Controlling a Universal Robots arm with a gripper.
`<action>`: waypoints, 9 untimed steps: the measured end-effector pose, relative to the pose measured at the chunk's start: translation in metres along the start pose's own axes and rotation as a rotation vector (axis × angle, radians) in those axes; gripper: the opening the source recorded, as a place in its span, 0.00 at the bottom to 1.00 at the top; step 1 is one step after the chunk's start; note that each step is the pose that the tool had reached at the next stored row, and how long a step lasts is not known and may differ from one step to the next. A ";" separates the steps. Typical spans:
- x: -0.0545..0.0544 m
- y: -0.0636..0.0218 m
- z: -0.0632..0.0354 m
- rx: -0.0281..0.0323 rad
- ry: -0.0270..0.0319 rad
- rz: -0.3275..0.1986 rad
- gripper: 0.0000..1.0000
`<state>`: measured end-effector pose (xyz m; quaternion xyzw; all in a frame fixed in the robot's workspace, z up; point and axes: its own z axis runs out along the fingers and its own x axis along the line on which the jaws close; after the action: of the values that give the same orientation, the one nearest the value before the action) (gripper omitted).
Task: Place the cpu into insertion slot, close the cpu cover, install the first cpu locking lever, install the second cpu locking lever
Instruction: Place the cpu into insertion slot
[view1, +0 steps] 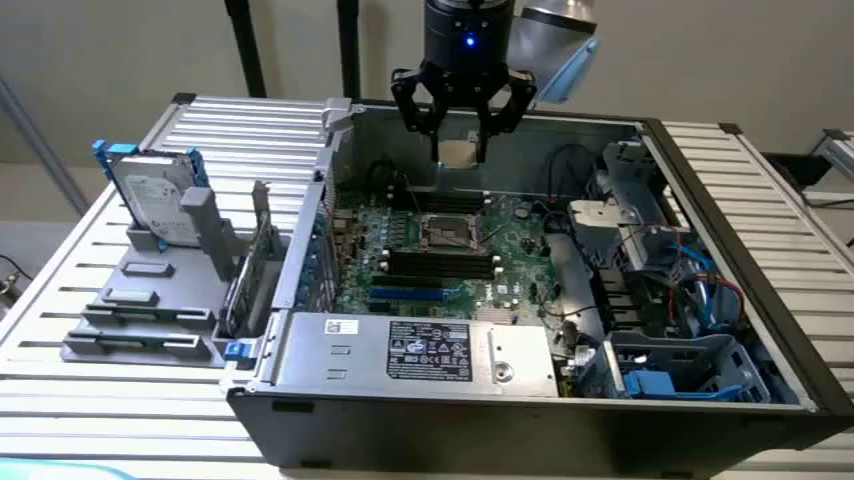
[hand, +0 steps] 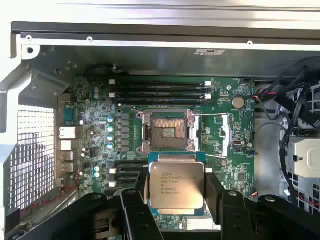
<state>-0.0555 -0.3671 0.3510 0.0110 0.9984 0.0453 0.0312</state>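
Note:
My gripper (view1: 459, 142) hangs above the open computer case, over its motherboard, shut on the cpu (view1: 459, 154), a pale metal-faced square chip held flat between the black fingers (hand: 216, 192). In the wrist view the cpu (hand: 176, 184) shows its printed face, and my gripper (hand: 176, 196) clamps it on two sides. The insertion slot (view1: 447, 232) lies below on the green motherboard, uncovered, its contact field bare (hand: 168, 131). The cpu cover (hand: 223, 132) seems to stand swung open beside the slot. Two thin wire levers (hand: 212, 115) stick out toward that side.
Long black memory slots (view1: 441, 265) flank the socket. The power supply (view1: 427, 350) fills the case's near side. Cables and a blue-clipped drive cage (view1: 681, 370) sit at the exterior view's right. A hard drive (view1: 154, 190) stands on grey fixtures (view1: 140, 310) at the exterior view's left.

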 end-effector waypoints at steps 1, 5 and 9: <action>0.000 0.0000 0.0000 0.0000 -0.0003 0.000 0.55; 0.000 0.0000 0.0000 -0.0001 -0.0027 0.000 0.55; 0.000 0.0000 0.0000 -0.0002 -0.0036 0.000 0.55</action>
<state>-0.0555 -0.3671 0.3510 0.0109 0.9984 0.0453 0.0330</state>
